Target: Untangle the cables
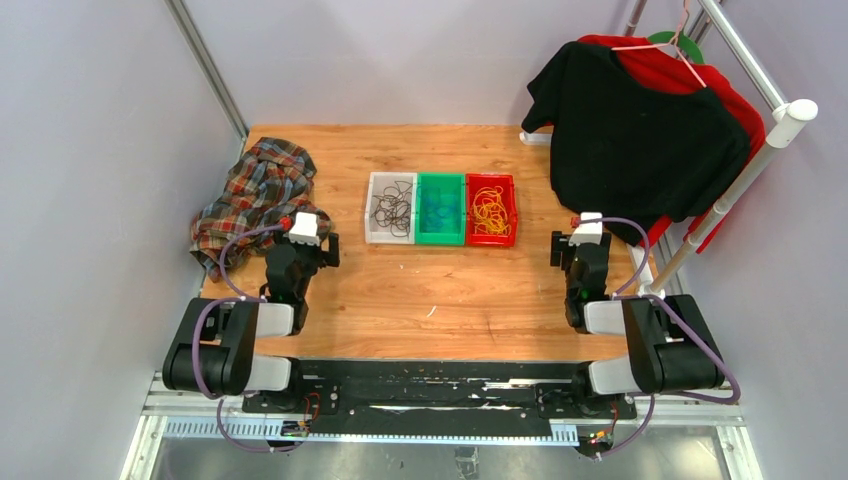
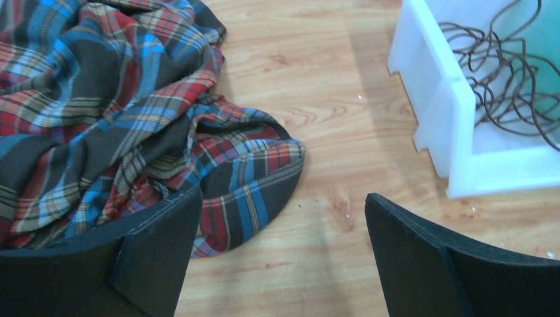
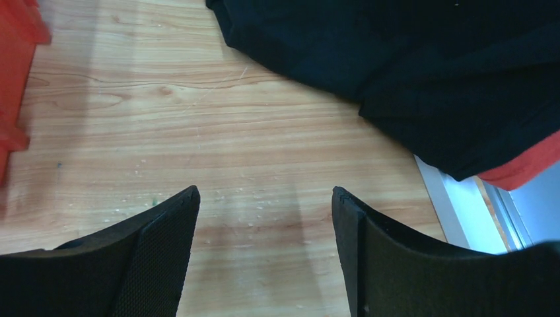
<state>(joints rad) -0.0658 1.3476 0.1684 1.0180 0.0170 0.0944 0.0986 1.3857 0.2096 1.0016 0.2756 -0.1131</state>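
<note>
**A:** How is the left claw (image 2: 282,201) found?

**B:** Its jaws are spread wide, and nothing is held between them. Bare table (image 2: 330,152) and a corner of plaid cloth are seen in the gap. A plaid shirt (image 2: 99,99) is heaped just past the left finger. The corner of a white bin (image 2: 436,112) is seen past the right one.

**A:** And the right claw (image 3: 265,193)?

**B:** It is parted widely too, and nothing is gripped. Wood is seen beneath it. A black top (image 3: 429,66) is draped ahead to the right, and the edge of a red bin (image 3: 16,39) is caught at the far left.

**A:** Where are the cables placed?

**B:** They are grouped by colour in three bins set side by side at mid-table, farther out than both claws. Dark cables (image 1: 392,208) are piled in the white bin and are seen as tangled loops from the left wrist. Blue cables (image 1: 440,207), only faintly made out, are laid in the green bin (image 1: 441,176) in the middle. Yellow cables (image 1: 490,207) are laid in the red bin.

**A:** How are the claws placed against them?

**B:** Both are held short of the bins, apart from every cable.

**A:** What is seen farther out?

**B:** The black top is hung from a rack (image 1: 742,185) at the right edge, with a red top (image 1: 740,100) behind it.
</note>
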